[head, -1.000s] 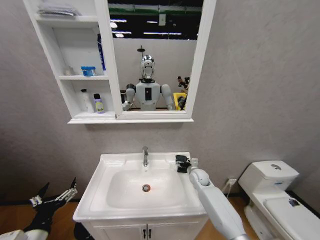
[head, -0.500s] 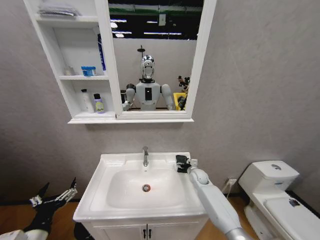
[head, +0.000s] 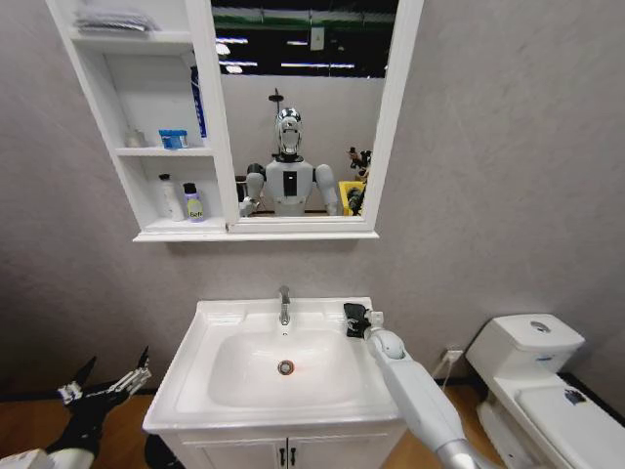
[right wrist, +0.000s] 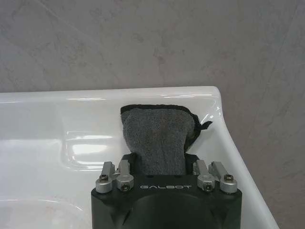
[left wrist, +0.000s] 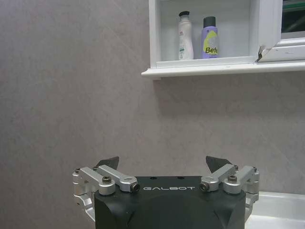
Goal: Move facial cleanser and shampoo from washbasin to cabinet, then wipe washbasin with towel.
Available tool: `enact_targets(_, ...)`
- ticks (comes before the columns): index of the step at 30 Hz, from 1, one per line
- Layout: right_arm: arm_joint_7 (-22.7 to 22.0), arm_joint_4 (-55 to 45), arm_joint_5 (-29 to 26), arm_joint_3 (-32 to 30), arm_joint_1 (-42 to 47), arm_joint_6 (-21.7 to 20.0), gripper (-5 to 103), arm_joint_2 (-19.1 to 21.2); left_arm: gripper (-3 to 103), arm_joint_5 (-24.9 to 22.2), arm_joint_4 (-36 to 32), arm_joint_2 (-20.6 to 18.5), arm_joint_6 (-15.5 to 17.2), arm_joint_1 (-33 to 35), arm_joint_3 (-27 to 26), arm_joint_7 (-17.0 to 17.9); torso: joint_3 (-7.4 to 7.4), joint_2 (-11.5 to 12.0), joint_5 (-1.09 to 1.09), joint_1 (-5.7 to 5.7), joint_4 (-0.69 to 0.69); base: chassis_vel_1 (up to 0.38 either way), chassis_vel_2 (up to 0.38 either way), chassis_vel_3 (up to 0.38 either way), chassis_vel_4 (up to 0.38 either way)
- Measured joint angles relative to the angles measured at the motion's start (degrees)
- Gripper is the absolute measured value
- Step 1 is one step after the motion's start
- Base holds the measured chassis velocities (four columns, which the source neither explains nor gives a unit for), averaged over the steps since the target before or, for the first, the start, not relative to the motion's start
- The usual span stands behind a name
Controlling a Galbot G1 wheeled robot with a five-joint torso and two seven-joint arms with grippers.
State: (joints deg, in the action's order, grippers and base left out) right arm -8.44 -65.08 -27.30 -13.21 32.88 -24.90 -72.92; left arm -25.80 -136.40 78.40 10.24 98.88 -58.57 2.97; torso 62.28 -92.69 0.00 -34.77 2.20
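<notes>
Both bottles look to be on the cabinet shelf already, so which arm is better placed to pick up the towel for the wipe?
Right. The right gripper sits right over the towel at the washbasin's back right corner, fingers either side. The left gripper hangs open, low beside the basin, away from the towel.

Your right arm reaches up from the lower right of the head view toward centre frame, right gripper (head: 356,319) at its tip, jaws drawn in on the towel. Left gripper (head: 103,383) sits parked at lower left, fingers (left wrist: 107,162) apart.
</notes>
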Motion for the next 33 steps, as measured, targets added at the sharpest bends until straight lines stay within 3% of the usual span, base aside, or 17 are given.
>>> enact_targets(1, 0.0, 0.0, 0.0, 0.0, 0.0, 0.0, 58, 0.0, 100, 0.0, 0.0, 0.0, 0.0, 0.0, 0.0, 0.0, 0.0, 0.0, 0.0, 0.0, 0.0, 0.0, 0.0, 0.0, 0.0)
enact_targets(4, 0.0, -0.8, 0.0, -0.1, 0.5, 0.3, 41, 0.1, 100, 0.0, 0.0, 0.0, 0.0, 0.0, 0.0, 0.0, 0.0, 0.0, 0.0, 0.0, 0.0, 0.0, 0.0, 0.0, 0.0)
enact_targets(8, -0.3, -2.5, 0.1, -0.1, 1.3, 0.7, 30, 0.3, 100, 0.0, 0.0, 0.0, 0.0, 0.0, 0.0, 0.0, 0.0, 0.0, 0.0, 0.0, 0.0, 0.0, 0.0, 0.0, 0.0)
enact_targets(13, -4.6, -12.7, 0.4, 1.7, 5.6, 0.0, 9, 0.6, 100, 0.0, 0.0, 0.0, 0.0, 0.0, 0.0, 0.0, 0.0, 0.0, -0.01, 0.0, 0.01, 0.0, 0.0, 0.0, 0.0)
enact_targets(14, -4.6, -12.7, 0.4, 1.7, 5.6, 0.0, 9, 0.6, 100, 0.0, 0.0, 0.0, 0.0, 0.0, 0.0, 0.0, 0.0, 0.0, -0.01, 0.0, 0.01, 0.0, 0.0, 0.0, 0.0)
enact_targets(16, -10.0, -18.5, -1.7, 4.2, 8.7, -1.7, 5, -0.4, 100, 0.0, 0.0, 0.0, 0.0, 0.0, 0.0, 0.0, -0.01, 0.0, 0.0, 0.01, 0.01, 0.0, 0.0, 0.0, 0.0)
enact_targets(18, -11.4, -19.6, -2.2, 4.8, 9.4, -2.2, 5, -0.8, 100, 0.0, 0.0, 0.0, 0.0, 0.0, 0.0, 0.0, 0.0, 0.0, 0.0, 0.0, 0.0, 0.0, 0.0, 0.0, 0.0)
enact_targets(19, -15.8, -22.5, -4.5, 6.6, 11.1, -4.8, 5, -1.9, 100, 0.0, 0.0, 0.0, 0.0, 0.0, 0.0, 0.0, -0.01, 0.0, -0.01, 0.01, 0.0, 0.0, 0.0, 0.0, 0.0)
enact_targets(21, -18.1, -22.9, -6.0, 7.8, 12.0, -7.4, 5, -2.9, 100, 0.0, 0.0, 0.0, 0.0, 0.0, 0.0, 0.0, 0.0, 0.0, -0.01, 0.01, -0.01, 0.0, 0.0, 0.0, 0.0)
enact_targets(33, -17.1, -14.5, -2.6, 8.5, 12.2, -9.1, 5, -5.2, 100, 0.0, 0.0, 0.0, 0.0, 0.0, 0.0, 0.0, 0.0, 0.0, -0.01, 0.01, 0.0, 0.0, 0.0, 0.0, 0.0)
